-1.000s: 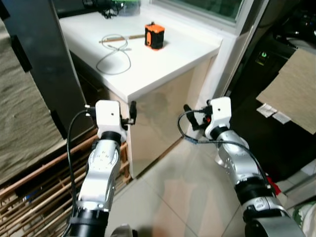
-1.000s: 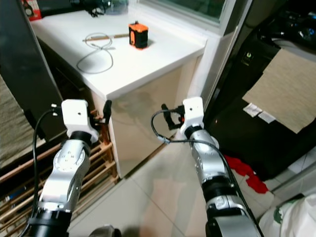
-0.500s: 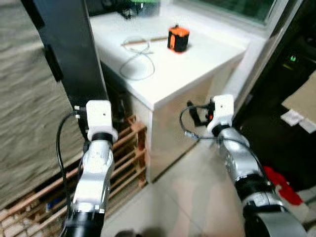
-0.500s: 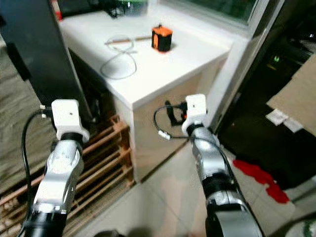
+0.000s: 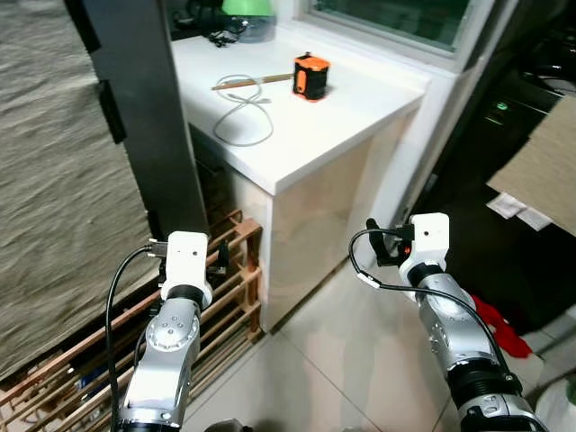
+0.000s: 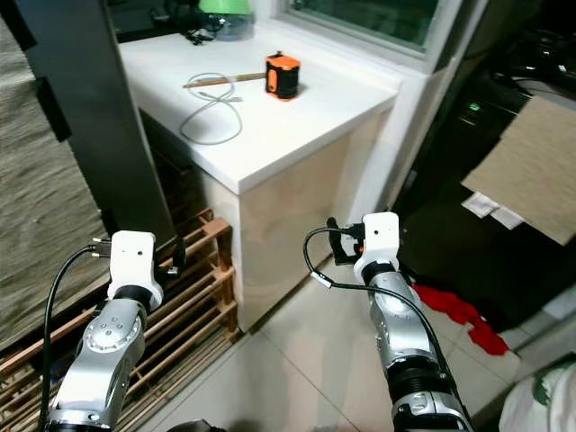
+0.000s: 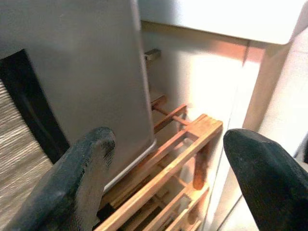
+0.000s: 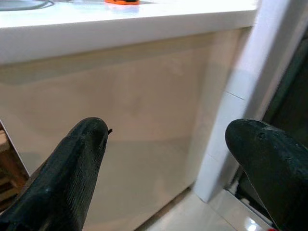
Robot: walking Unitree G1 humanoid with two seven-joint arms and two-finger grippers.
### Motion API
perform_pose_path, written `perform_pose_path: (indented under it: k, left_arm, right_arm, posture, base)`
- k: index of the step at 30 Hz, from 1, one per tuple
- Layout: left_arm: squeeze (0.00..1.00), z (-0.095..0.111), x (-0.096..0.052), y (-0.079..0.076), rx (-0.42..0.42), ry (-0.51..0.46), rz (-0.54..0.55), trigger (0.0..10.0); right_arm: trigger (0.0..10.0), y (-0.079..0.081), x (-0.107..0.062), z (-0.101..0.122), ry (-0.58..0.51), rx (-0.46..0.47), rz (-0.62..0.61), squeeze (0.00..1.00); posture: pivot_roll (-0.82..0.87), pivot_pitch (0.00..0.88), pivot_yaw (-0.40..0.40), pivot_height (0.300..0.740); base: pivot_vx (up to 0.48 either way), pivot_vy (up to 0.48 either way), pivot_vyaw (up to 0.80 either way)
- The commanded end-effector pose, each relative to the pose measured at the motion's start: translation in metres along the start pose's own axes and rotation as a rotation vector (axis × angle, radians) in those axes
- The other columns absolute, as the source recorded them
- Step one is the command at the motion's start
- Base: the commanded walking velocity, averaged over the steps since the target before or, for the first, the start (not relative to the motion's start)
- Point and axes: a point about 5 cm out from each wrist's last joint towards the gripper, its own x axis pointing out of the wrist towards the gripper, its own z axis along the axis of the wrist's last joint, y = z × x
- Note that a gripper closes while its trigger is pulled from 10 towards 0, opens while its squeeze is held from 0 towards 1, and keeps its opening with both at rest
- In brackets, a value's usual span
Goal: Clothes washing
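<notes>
Left hand (image 7: 163, 173) and right hand (image 8: 166, 168) — spread, empty.

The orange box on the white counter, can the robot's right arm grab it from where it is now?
Probably not yet. The orange box sits far back on the counter, while the right gripper, open, hangs low before the counter's front panel, well below its top.

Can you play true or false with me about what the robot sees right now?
1. An orange box sits on the white counter. True.
2. A white cable lies on the floor. False: it lies on the counter.
3. The right gripper holds red cloth. False: its fingers are open and hold nothing.
4. The left gripper points at a wooden rack. True.
5. Something red lies on the floor. True.
</notes>
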Motion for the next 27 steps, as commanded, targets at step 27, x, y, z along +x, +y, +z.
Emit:
perform_pose_path:
  k: [27]
  left_arm:
    - [0.0, -0.038, -0.021, 0.027, -0.097, -0.073, -0.085, 10.0]
  right_arm:
    - [10.0, -0.001, -0.025, -0.011, -0.008, -0.012, 0.033, 0.58]
  posture:
    - [-0.06, 0.0, -0.011, 0.74]
  base:
    - [0.0, 0.0, 0.0]
